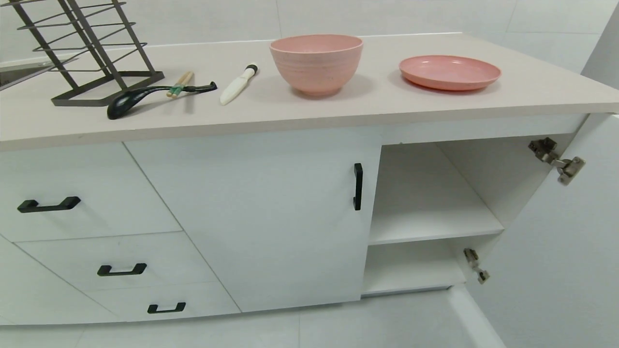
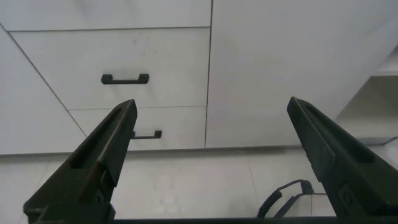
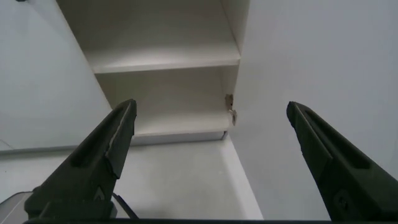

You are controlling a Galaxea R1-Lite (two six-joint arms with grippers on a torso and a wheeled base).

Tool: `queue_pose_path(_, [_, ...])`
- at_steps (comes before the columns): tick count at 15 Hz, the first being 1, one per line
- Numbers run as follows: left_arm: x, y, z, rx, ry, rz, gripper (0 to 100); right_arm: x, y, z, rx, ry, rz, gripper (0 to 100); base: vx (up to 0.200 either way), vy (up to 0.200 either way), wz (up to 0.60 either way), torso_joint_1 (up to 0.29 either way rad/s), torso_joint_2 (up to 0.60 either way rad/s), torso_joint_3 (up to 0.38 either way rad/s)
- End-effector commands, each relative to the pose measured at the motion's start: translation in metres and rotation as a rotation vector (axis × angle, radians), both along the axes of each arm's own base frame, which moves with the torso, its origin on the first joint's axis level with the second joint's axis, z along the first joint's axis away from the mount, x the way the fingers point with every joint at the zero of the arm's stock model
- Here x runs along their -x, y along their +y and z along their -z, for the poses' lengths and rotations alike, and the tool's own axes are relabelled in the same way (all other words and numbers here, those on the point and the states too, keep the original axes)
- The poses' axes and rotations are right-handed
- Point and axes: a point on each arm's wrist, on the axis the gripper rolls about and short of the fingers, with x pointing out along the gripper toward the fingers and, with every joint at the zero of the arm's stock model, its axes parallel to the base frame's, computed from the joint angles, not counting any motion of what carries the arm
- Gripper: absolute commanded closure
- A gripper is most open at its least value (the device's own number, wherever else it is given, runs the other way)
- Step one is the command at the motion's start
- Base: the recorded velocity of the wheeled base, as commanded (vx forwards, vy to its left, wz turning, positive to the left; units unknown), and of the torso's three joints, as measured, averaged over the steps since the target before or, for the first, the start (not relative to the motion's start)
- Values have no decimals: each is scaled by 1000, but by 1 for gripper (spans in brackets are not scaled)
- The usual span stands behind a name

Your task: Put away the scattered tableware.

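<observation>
White kitchen, pale bench [image 1: 367, 108] over drawers and a cabinet.

Head view: all tableware sits on the bench top. From robot's left: rack [image 1: 92, 53], black spoon [image 1: 140, 98], chopsticks [image 1: 180, 84] crossing its handle, white knife [image 1: 238, 85], pink bowl [image 1: 316, 63], pink plate [image 1: 449, 72]. Spoon's long axis runs roughly along the bench edge. Knife lies diagonal, black end toward the wall. Cabinet below the plate is open, door [image 1: 556, 251] swung right, shelf [image 1: 430, 217] exposed.

Left wrist view: left end effector [image 2: 211, 106] spread wide, nothing held, low down facing a drawer handle [image 2: 125, 78].

Right wrist view: right end effector [image 3: 210, 107] spread wide, nothing held, facing the open cabinet's shelves near a hinge [image 3: 231, 107].

Judgement: everything to grab lies up and forward of both arms. Right arm is nearer plate and bowl, and lines up with the open cabinet. Left arm is nearer spoon, chopsticks and knife.
</observation>
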Motion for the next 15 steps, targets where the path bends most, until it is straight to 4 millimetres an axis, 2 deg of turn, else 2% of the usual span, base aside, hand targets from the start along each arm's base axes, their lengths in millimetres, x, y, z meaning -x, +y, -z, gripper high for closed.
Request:
queue_pose_path(1, [0, 0, 0, 0, 2, -1, 0, 0, 0, 0, -1, 1, 0, 0, 0, 0, 0, 0, 0, 0])
queue_pose_path(6, [0, 0, 0, 2, 3, 0, 0, 0, 0, 0, -2, 1, 0, 0, 0, 0, 0, 21, -36, -6])
queue_pose_path(10, [0, 0, 0, 2, 3, 0, 0, 0, 0, 0, -5, 1, 2, 0, 0, 0, 0, 220, -91, -107])
queue_pose_path(15, [0, 0, 0, 3, 3, -2, 0, 0, 0, 0, -5, 1, 2, 0, 0, 0, 0, 202, -574, -209])
